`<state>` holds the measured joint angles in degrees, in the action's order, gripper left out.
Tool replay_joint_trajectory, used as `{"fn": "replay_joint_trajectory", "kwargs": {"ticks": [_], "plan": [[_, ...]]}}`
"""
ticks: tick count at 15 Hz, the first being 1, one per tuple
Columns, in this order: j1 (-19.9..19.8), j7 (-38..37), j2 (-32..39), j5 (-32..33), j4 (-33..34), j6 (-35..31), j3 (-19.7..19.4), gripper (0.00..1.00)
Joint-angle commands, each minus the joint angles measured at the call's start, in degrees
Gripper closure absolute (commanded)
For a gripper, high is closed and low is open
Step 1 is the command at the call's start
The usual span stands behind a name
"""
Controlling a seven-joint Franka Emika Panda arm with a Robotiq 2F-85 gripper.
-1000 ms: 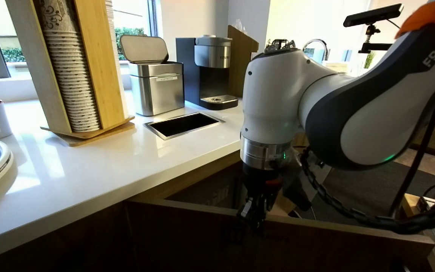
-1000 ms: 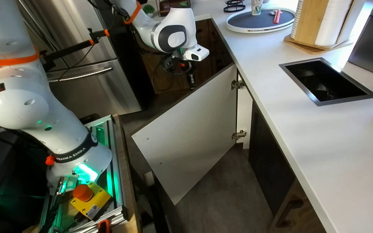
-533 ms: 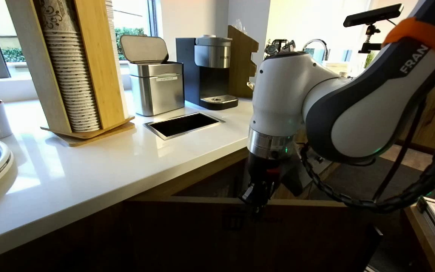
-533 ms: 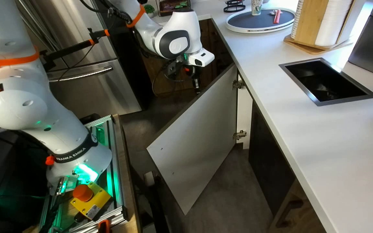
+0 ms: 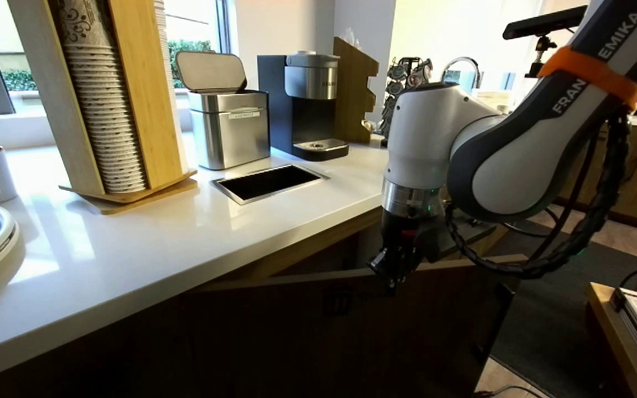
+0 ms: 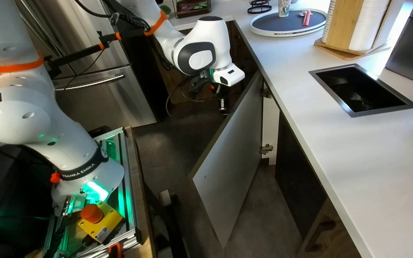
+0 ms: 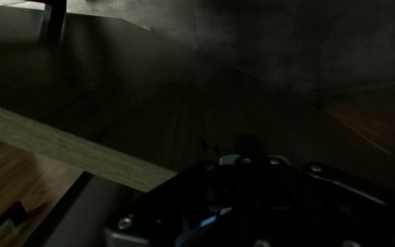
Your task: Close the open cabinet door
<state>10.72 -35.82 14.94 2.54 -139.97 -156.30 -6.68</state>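
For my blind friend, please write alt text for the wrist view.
An open, dark cabinet door crosses the dim picture, with a pale top edge and black handle; the robot's end effector fills the lower right, grey floor beyond.

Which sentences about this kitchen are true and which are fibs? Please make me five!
1. The cabinet door is fully shut. False: the cabinet door stands partly open.
2. The lid of the steel bin is up. True.
3. The gripper is inside the steel bin. False: the gripper is near the cabinet door.
4. Paper cups are stacked in the wooden holder. True.
5. The emergency stop button is blue. False: it is orange.
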Motion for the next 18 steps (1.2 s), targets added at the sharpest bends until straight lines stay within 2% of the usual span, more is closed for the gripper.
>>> {"fn": "replay_joint_trajectory", "kwargs": {"ticks": [1,2,8,13,18], "plan": [[1.65,-7.98,0.06,6.21,-1.87,-5.31,-4.47,1.00],[-0.38,-2.88,0.08,2.39,-0.39,-1.92,-1.41,0.99],[0.56,-7.26,1.22,5.24,-0.07,-3.36,-3.64,1.00],[5.26,-22.59,6.66,17.29,3.31,-5.62,-13.70,1.00],[12.78,-40.92,11.89,30.34,6.35,-9.68,-24.32,1.00]]}}
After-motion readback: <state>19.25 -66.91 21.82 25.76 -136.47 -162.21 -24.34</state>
